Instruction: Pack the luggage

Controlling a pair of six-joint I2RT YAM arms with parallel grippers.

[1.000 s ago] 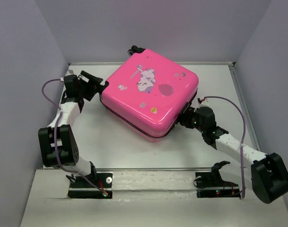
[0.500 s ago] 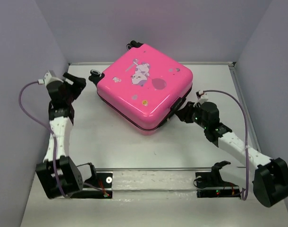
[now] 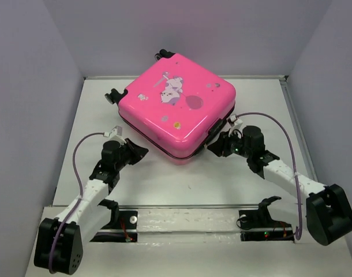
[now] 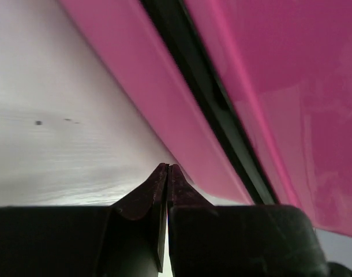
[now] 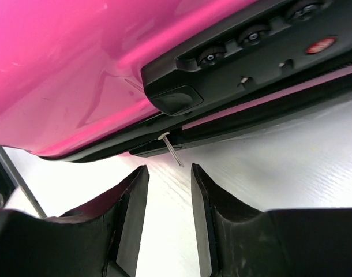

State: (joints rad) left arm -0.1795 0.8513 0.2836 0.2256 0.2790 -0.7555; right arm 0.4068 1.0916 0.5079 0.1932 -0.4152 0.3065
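The luggage (image 3: 177, 105) is a hot-pink hard-shell suitcase with a white cartoon print, lying flat and closed at the table's middle back. My left gripper (image 3: 141, 152) sits low at its front-left side, shut with nothing between the fingers; in the left wrist view the tips (image 4: 167, 168) point at the pink shell (image 4: 164, 109) just below the black zipper band (image 4: 210, 98). My right gripper (image 3: 214, 148) is open at the front-right side. In the right wrist view a small metal zipper pull (image 5: 173, 149) hangs just beyond its gap (image 5: 169, 173), under the black lock panel (image 5: 251, 40).
Small black wheels (image 3: 114, 94) stick out at the suitcase's left and back corners. Grey walls (image 3: 26, 115) close in the white table (image 3: 164, 184) on three sides. A raised rail (image 3: 187, 209) with the arm bases runs along the near edge.
My left arm swung from the suitcase's far-left corner down to its front-left side and its jaws shut. The suitcase shifted back and turned slightly. The right gripper stayed by the front-right side.
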